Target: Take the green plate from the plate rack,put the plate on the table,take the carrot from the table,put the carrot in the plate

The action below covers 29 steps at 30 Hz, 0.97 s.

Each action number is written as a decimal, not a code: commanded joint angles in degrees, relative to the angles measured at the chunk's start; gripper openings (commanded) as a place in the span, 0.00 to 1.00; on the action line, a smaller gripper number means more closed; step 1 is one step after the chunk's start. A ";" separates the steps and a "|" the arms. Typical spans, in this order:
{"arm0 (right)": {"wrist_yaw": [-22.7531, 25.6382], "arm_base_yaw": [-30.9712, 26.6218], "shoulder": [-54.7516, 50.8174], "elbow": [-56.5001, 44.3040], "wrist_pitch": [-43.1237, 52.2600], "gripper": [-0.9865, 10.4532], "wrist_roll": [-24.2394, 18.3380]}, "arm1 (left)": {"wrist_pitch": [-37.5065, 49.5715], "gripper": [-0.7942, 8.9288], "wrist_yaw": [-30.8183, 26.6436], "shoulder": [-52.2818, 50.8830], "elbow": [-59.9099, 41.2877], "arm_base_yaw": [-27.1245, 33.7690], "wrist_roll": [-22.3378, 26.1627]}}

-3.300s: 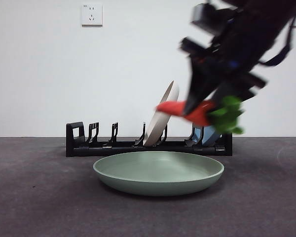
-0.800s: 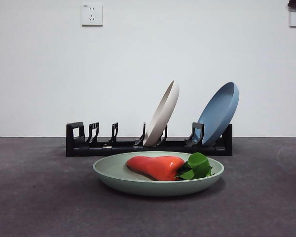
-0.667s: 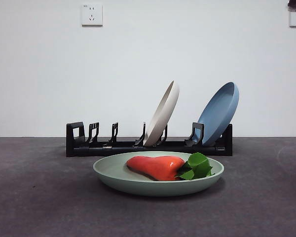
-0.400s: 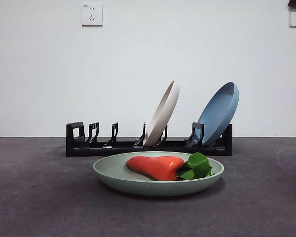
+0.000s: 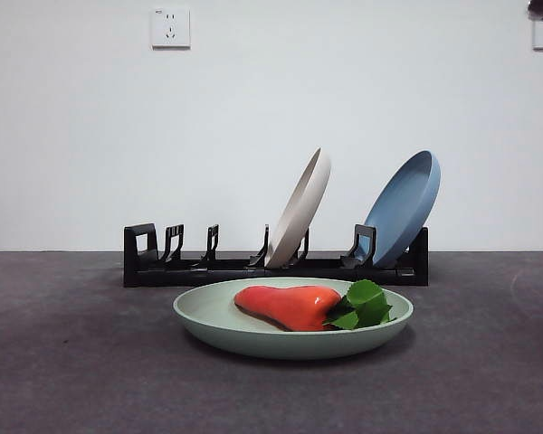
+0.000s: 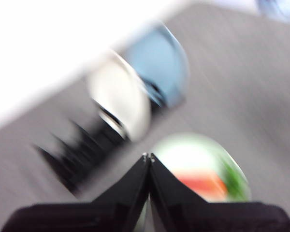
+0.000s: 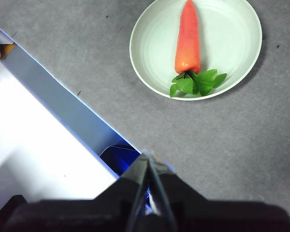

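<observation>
**Both grippers withdrawn; carrot at rest in the green plate**

The right gripper (image 7: 149,159), seen in its wrist view, has its two black jaws pressed together on nothing, high above the table (image 7: 77,43) and well apart from the work. The left gripper (image 6: 148,157) likewise shows its jaws closed to a point and empty; its wrist picture is heavily blurred, so we can read little else from it beyond smeared shapes of plates and rack. In the front view we see only a dark tip at the upper right corner, and we cannot tell which arm it belongs to.

The green plate (image 5: 208,312) lies flat on the table, just in front of the plate rack (image 5: 217,267). The carrot (image 5: 285,305) lies inside the plate, its orange body across the middle and its green leaves against the rim. A cream plate (image 5: 299,208) and a blue plate (image 5: 403,208) lean in the rack's slots.

We judge that every step of the task is complete: plate out of the rack and set down, carrot placed in it. The next move calls for nothing beyond keeping both arms clear of the plate.
</observation>
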 commanded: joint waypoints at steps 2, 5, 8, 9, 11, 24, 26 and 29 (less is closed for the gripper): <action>0.09 0.09 -0.11 -0.39 0.13 0.09 -0.31 | 13.86 0.08 6.62 -6.21 -6.49 13.86 4.90; 0.09 0.09 -0.11 -0.39 0.13 0.09 -0.31 | 25.11 0.08 7.65 -12.26 -14.67 22.69 4.90; 0.09 0.09 -0.11 -0.39 0.13 0.09 -0.31 | 36.15 0.08 7.56 -18.78 -24.90 29.68 4.90; 0.09 0.09 -0.11 -0.39 0.13 0.09 -0.31 | 38.99 0.08 7.58 -20.70 -28.09 31.50 4.90; 0.09 0.09 -0.11 -0.39 0.13 0.09 -0.31 | 44.09 0.08 7.61 -24.98 -35.43 35.17 4.85; 0.09 0.09 -0.11 -0.39 0.13 0.09 -0.31 | 48.48 0.08 8.22 -42.14 -65.55 45.64 -0.11; 0.09 0.09 -0.11 -0.39 0.13 0.09 -0.31 | 48.39 0.08 8.24 -43.58 -68.22 45.81 -1.25; 0.09 0.09 -0.11 -0.39 0.13 0.09 -0.31 | 46.90 0.08 8.31 -45.44 -70.82 45.81 -1.90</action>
